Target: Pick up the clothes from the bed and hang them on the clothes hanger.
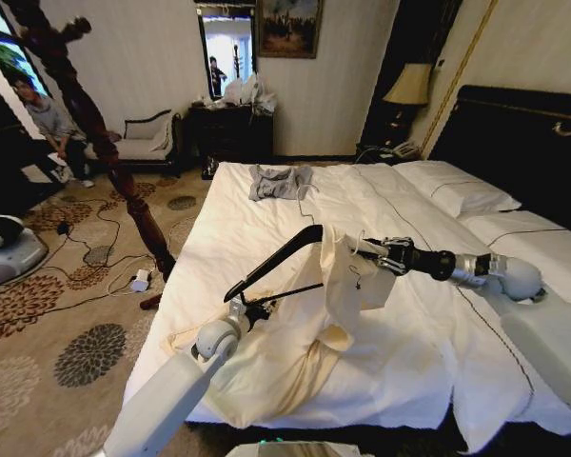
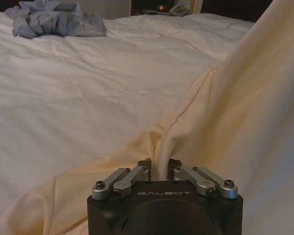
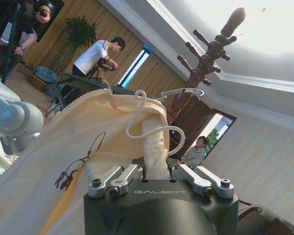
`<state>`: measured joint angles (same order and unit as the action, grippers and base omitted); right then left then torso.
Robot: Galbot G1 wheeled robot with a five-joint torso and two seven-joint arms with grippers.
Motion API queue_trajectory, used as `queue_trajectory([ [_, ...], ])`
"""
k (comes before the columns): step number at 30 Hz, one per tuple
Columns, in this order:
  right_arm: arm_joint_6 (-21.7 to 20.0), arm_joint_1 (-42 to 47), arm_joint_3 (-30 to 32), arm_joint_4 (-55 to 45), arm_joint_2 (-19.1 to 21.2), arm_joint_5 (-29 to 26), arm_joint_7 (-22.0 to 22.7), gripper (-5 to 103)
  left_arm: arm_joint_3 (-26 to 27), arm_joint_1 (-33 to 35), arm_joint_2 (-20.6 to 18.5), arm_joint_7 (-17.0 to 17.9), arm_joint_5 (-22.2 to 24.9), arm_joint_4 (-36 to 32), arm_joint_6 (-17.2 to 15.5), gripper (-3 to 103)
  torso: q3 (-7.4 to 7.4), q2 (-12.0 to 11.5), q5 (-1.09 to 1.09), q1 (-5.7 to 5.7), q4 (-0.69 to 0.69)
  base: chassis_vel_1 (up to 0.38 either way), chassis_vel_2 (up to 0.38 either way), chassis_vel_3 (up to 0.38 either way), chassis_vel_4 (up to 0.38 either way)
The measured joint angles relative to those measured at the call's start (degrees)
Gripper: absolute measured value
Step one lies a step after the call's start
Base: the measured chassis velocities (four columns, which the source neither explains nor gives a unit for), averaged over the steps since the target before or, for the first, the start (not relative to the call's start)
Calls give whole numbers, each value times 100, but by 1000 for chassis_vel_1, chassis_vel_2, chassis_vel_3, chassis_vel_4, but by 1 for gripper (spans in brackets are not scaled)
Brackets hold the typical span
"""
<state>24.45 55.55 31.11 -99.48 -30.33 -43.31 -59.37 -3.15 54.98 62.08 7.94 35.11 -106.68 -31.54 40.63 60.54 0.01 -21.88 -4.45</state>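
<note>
The cream clothes [image 1: 295,352] lie partly on the white bed [image 1: 266,205], with the upper part lifted off the sheet. My right gripper [image 1: 369,252] is shut on the collar area, where a cord loop curls above its jaws [image 3: 157,169]. The black clothes hanger [image 1: 271,262] slants over the bed; one end goes into the raised fabric and the other points toward my left gripper [image 1: 259,307]. My left gripper [image 2: 159,169] is shut on a fold of the clothes [image 2: 245,122] low over the bed [image 2: 88,98]. I cannot tell what bears the hanger [image 3: 85,82].
A small grey garment [image 1: 278,181] lies at the far end of the bed. White pillows [image 1: 457,190] and the dark headboard [image 1: 523,143] are to the right. A reddish-brown wooden coat stand [image 1: 124,181] rises left of the bed, with cables [image 1: 105,257] on the patterned carpet.
</note>
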Motion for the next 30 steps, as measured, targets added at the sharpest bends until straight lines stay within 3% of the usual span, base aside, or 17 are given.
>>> queue_trajectory([
  [1, 0, 0, 0, 0, 0, 0, 0, 20, 0, 0, 0, 0, 0, 0, 0, 20, 0, 0, 0, 0, 0, 0, 0, 0, 0],
  [5, -16, -20, -20, 0, -6, 2, 8, 20, -16, 56, -50, -11, -174, -157, 38, -2, 0, 0, 0, 0, 0, 0, 0, 0, 0],
  [7, -18, -20, -20, -2, -6, 2, 9, 20, -24, 57, -48, -10, -196, -161, 38, -2, 0, 0, 0, 0, 0, 0, 0, 0, 0],
  [11, -21, -6, -18, -33, 1, 3, 15, 20, -76, 29, 25, 1, -298, -103, 41, 18, 0, 0, 0, 0, 0, 0, 0, 0, 0],
  [14, -22, 8, -4, -51, 9, 3, 19, 20, -110, 20, 42, 5, -327, -101, 42, 23, 0, 0, 0, 0, -1, 0, 0, 0, 0],
  [20, -22, 23, 23, -57, 24, 2, 32, 20, -180, 73, -26, -9, -385, -288, 29, 50, 0, 0, 0, 0, 0, 0, 0, 0, 0],
  [22, -22, 21, 23, -55, 24, 2, 36, 20, -183, 71, -31, -10, -392, -288, 29, 50, 0, 0, 0, 0, -1, 0, 0, 0, 0],
  [25, -22, -5, 9, -35, 21, 2, 59, 20, -192, 51, -44, -15, -394, -302, 29, 67, 0, 0, -1, 0, 0, 0, 0, 0, 0],
  [26, -22, -5, 9, -35, 21, 2, 59, 20, -192, 51, -44, -15, -394, -302, 29, 67, 0, 0, -1, 0, 0, 0, 0, 0, 0],
  [29, -22, -8, 3, -9, 19, 3, 62, 20, -226, 60, -60, -26, -397, -344, 21, 83, 0, 0, 0, 0, -1, 0, 0, 0, 0],
  [30, -22, -9, 3, 2, 19, 3, 62, 20, -240, 69, -65, -41, -411, -356, 20, 83, 0, 0, 0, 0, -1, 0, 0, 0, 0],
])
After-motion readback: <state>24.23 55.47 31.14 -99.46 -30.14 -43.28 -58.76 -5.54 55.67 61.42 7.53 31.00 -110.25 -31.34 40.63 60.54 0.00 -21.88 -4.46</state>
